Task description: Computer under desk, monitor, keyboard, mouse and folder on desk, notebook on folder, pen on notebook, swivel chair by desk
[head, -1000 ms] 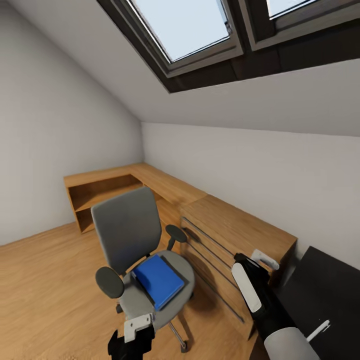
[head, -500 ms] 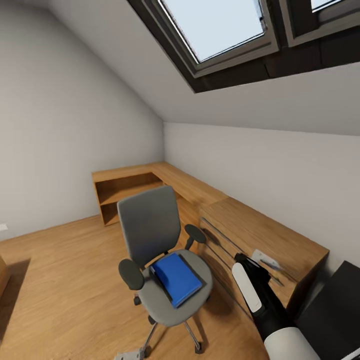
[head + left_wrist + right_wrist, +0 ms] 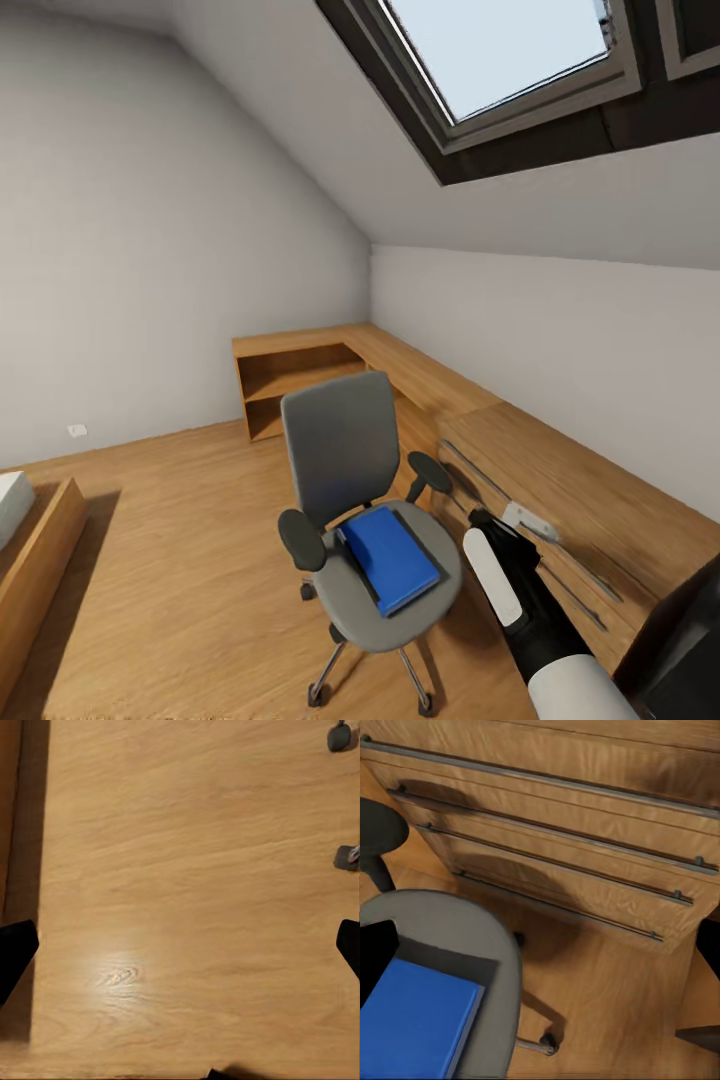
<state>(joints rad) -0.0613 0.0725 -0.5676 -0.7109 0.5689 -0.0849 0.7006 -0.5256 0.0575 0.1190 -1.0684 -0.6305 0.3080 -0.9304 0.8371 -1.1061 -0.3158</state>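
Left gripper (image 3: 180, 945): fingers spread wide over bare wood floor, holding nothing.
Swivel chair (image 3: 345, 470): mid-room, just left of the wooden cabinet (image 3: 560, 480).
Folder (image 3: 392, 558): flat on the seat, long axis running near-right to far-left.
Right gripper (image 3: 540, 945): wide apart and empty, hovering above the seat's right edge; folder lies just to its left, so the right arm looks nearer.

black surface (image 3: 690, 640) cut off at the head view's corner, folder (image 3: 412, 1024) running off the right wrist frame, left pincer's fingertips (image 3: 15, 949) barely poking in at the edges
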